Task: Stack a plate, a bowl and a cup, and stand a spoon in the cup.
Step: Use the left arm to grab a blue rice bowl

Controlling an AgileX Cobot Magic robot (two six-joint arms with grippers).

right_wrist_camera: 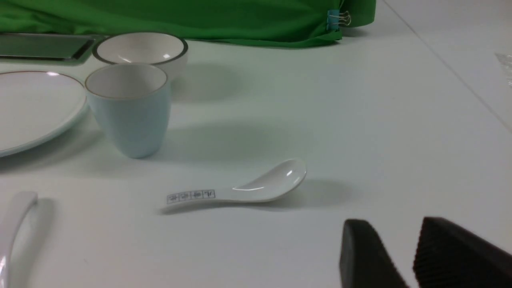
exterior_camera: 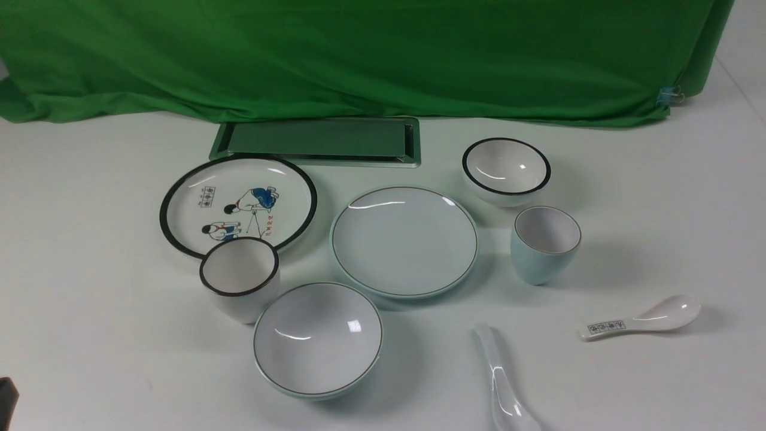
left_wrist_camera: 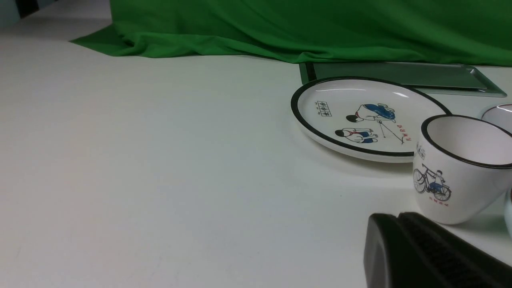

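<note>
- Nothing is stacked yet: all four task pieces sit apart on the white worktop.
- The plate lies flat near the middle. The bowl stands upright to its near left, just beside its rim.
- The cup stands upright just right of the plate. The spoon lies at the near edge, bowl end towards the robot.
- Look-alikes to leave alone: a picture plate, a black-rimmed cup just beside the bowl, a black-rimmed bowl behind the cup, and a patterned spoon at the right.
- The left gripper shows as one dark ridged mass low over the worktop near the black-rimmed cup. Its jaws are shut, and nothing shows in it.
- The right gripper hovers low near the patterned spoon, its jaws a narrow gap apart and empty.
- The likely first step is to set the bowl on the plate, and the left arm is the nearer.
- To do it well:
  - Pinch the bowl's rim on the side away from the black-rimmed cup, so that cup is not knocked.
  - Lift the bowl clear of the plate's rim.
  - Lower it level onto the plate's centre, leaving an even base for the cup.
</note>
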